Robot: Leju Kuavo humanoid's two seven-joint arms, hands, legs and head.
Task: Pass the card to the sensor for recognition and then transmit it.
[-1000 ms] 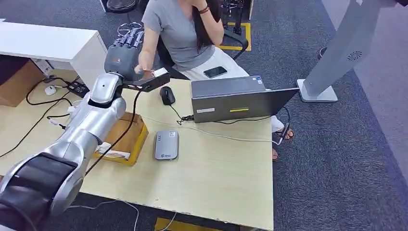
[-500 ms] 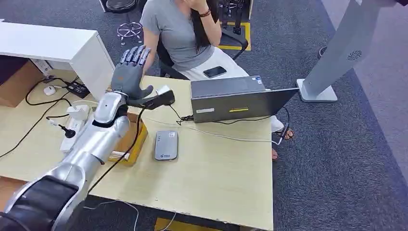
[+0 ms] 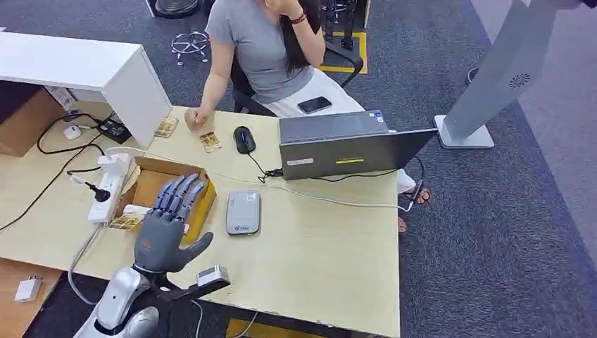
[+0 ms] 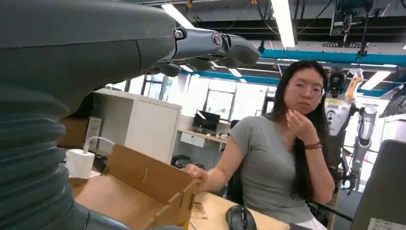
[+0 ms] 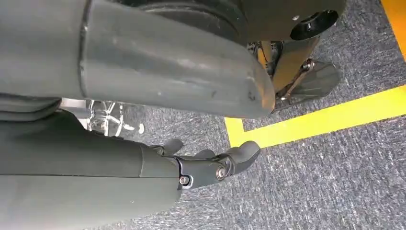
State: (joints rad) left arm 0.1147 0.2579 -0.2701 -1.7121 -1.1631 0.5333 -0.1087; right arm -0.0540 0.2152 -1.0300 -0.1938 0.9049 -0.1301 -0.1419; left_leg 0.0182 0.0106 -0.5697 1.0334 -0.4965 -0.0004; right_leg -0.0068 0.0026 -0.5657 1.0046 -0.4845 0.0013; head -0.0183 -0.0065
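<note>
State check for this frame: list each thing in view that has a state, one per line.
Left robot hand: open, empty, fingers spread over the box.
Right robot hand: hanging over the floor, holding nothing.
Box: open.
Laptop: lid open, back toward the camera.
Card: flat on the table by the person's hand.
Sensor: flat, nothing on it.

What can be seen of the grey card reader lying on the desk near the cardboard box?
The card reader is a flat, rounded-rectangle device in matte grey, plastic by its look, with a small mark near its front edge. It lies flat on the light wooden desk, just right of the open cardboard box and in front of the laptop. Nothing rests on it; the left robot hand, fingers spread, hovers to its left without touching it.
</note>
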